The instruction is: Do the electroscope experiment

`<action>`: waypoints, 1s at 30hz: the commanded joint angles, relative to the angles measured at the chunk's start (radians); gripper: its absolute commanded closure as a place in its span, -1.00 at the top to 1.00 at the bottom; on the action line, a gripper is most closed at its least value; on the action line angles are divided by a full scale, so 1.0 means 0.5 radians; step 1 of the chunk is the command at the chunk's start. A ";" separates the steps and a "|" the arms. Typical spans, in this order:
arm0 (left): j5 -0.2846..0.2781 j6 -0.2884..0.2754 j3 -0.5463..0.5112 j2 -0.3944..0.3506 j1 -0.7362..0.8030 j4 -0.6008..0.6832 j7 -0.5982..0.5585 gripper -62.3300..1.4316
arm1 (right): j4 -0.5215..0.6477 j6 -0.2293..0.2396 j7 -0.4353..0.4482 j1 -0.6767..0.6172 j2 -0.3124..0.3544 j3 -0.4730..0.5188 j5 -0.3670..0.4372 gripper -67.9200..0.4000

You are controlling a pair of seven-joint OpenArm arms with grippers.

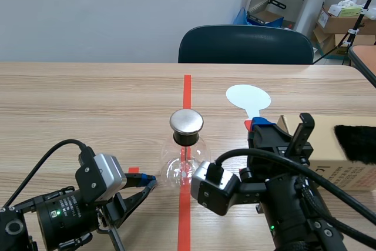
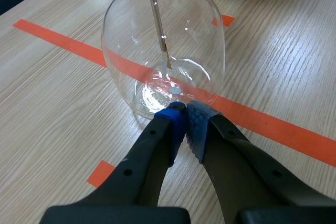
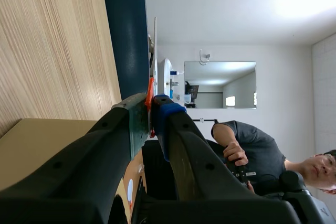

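Left tool (image 2: 185,116), closed on nothing, sits at the base of the clear glass metal-capped electroscope flask (image 2: 163,51); right tool (image 3: 150,109) pinches the white oval red-handled paddle (image 1: 248,97).

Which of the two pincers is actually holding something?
The right pincer, clamped on the white paddle by its red end. The left pincer is shut empty, tips at the glass flask.

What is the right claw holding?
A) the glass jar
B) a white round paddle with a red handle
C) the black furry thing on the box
B: the right claw is shut on the red handle of the white paddle, whose round end sticks out ahead of it. The glass jar is not between its fingers.
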 commanded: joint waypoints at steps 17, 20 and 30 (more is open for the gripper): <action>-0.020 0.001 -0.004 0.005 -0.017 0.033 -0.028 -0.83 | 0.022 -0.023 0.017 0.002 0.021 0.002 -0.001 -0.94; -0.020 0.001 -0.004 0.005 -0.017 0.033 -0.028 -0.83 | 0.022 -0.039 0.058 0.002 0.021 0.002 -0.001 -0.94; -0.020 0.001 -0.004 0.005 -0.017 0.033 -0.028 -0.83 | 0.023 -0.076 0.414 0.002 0.021 0.002 -0.001 -0.94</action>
